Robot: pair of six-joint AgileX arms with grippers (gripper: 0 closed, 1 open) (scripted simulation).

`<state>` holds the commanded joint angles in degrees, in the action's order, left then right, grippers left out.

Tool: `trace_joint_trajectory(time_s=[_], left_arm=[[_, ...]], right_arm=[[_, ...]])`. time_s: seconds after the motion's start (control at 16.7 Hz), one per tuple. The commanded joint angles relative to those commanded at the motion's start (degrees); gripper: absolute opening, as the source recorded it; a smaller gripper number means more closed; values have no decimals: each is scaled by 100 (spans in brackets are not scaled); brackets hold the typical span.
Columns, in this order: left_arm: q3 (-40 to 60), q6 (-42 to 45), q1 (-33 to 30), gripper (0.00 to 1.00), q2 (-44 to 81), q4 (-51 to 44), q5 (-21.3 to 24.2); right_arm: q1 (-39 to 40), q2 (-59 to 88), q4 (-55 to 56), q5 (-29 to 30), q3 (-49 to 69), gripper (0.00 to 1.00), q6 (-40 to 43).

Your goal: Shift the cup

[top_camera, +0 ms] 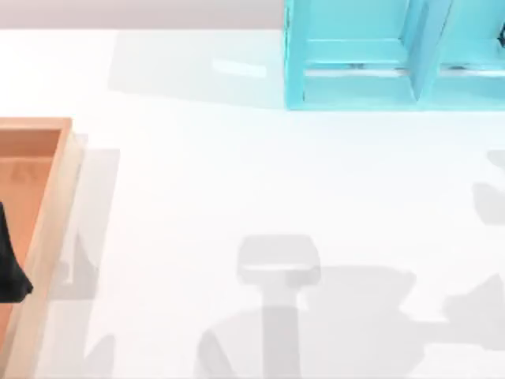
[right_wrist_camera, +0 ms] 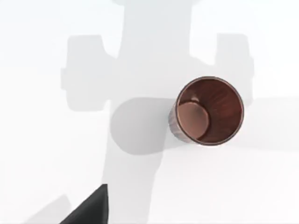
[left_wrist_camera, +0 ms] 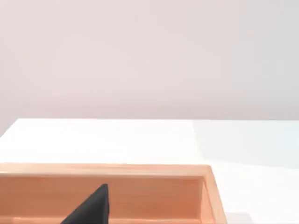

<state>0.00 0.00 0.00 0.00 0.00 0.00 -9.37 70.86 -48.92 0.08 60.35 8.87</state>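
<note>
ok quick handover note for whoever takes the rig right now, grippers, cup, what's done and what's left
Left gripper: at the table's left edge, over the wooden tray; its tip also shows above the tray in the left wrist view.
Right gripper: above the white table, looking down on the cup.
Cup: brown, upright, standing on the table, apart from the right gripper and not held.
Also on the table: a blue shelf unit at the far side, toward the right.
Done: nothing yet; the cup is ungrasped.
Left: bring the right gripper to the cup, grasp it and shift it.
</note>
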Motion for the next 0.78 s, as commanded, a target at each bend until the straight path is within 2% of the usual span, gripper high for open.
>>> trace_joint_trajectory(time_s=[0.42, 0.6, 0.78], left_arm=[[0, 0, 0, 100, 0, 0, 0], [0, 0, 0, 100, 0, 0, 0], [0, 0, 0, 100, 0, 0, 0]], right_arm=[[-429, 3075, -2162, 11, 2758, 100, 400], [-529, 3784, -2623, 4, 3455, 100, 493], [-560, 3970, -2757, 1, 3663, 100, 521]])
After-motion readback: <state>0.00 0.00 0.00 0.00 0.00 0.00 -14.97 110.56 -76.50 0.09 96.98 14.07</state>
